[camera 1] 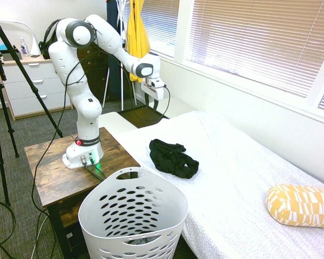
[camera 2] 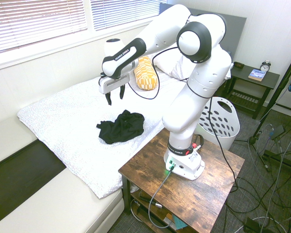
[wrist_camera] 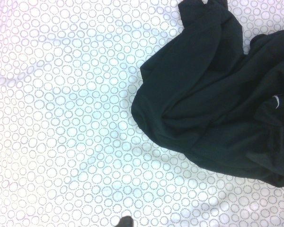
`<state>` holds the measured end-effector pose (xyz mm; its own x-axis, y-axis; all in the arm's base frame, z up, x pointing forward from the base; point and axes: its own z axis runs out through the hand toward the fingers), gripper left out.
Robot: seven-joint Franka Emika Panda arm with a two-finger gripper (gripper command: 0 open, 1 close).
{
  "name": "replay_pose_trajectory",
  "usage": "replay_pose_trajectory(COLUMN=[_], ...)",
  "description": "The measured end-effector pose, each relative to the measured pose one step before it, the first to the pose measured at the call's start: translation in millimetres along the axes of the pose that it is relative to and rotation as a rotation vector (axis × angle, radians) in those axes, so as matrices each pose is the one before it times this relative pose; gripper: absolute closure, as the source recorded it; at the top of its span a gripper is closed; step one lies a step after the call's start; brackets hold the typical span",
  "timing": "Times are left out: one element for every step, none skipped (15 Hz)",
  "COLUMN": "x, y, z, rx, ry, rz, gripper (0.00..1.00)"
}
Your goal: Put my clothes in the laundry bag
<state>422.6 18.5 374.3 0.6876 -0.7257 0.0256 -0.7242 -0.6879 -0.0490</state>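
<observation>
Black clothes (camera 2: 120,126) crumpled on the white bedspread (camera 2: 63,121), near the bed's edge, untouched. Pincer (camera 2: 115,98) up above the bed, pointing down, jaws spread wide, holding nothing, off to one side of the heap. Approach stage, by the look of it: next, shifting over the bundle, dropping, pinching a thick fold. Laundry bag (camera 1: 132,216) on the floor by the wooden surface (camera 1: 54,172); something faint low inside, unclear what.

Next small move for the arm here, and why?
Probably shift the tool sideways over the black garment, then lower. The tool hangs open, pointing down, above the bedsheet beside the crumpled pile, not over it. The garment lies untouched on the bed; the laundry basket waits beside the bed.
</observation>
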Motion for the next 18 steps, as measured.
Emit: replay_pose_trajectory(x=[0.18, -0.01, 0.14, 1.03, 3.14, 5.9, 8.83, 11.3, 10.44, 9.48, 8.9, 9.62, 9.25, 9.67, 10.46, 10.36, 10.69, 10.37], y=[-0.24, -0.3, -0.2, -0.07, 0.67, 1.98, 3.41, 5.58, 5.68, 5.56, 6.01, 5.0, 3.03, 2.55, 2.0, 1.66, 1.84, 0.84], z=[0.08, -0.24, 0.32, 1.24, 3.19, 5.65, 8.66, 12.87, 14.21, 13.64, 13.57, 12.18, 10.26, 9.69, 9.69, 8.6, 8.1, 8.38], rx=[0.00001, 0.00035, 0.00045, 0.0011, 0.00038, -0.00117, -0.00088, -0.00301, -0.00221, -0.00322, -0.0046, -0.00482, -0.00607, -0.00842, -0.00725, -0.00327, 0.00262, 0.00188], ry=[-0.00012, 0.00044, 0.00038, 0.0017, 0.00395, 0.00744, 0.01038, 0.00764, 0.00229, 0.00155, -0.00371, -0.0061, -0.00672, -0.00941, -0.00728, -0.004, -0.00116, -0.00644], rz=[-0.00047, -0.00117, -0.00108, -0.00246, -0.00434, -0.00451, -0.00188, 0.00369, 0.00191, -0.00781, -0.00752, -0.01075, -0.01935, -0.02481, -0.02413, -0.01308, -0.00288, -0.00447], gripper=[0.0, 0.0, 0.0, 0.0, 0.0, 0.0, 0.0, 0.0, 0.0, 0.0, 0.0, 0.0, 0.0, 0.0, 0.0, 0.0, 0.0, 0.0])
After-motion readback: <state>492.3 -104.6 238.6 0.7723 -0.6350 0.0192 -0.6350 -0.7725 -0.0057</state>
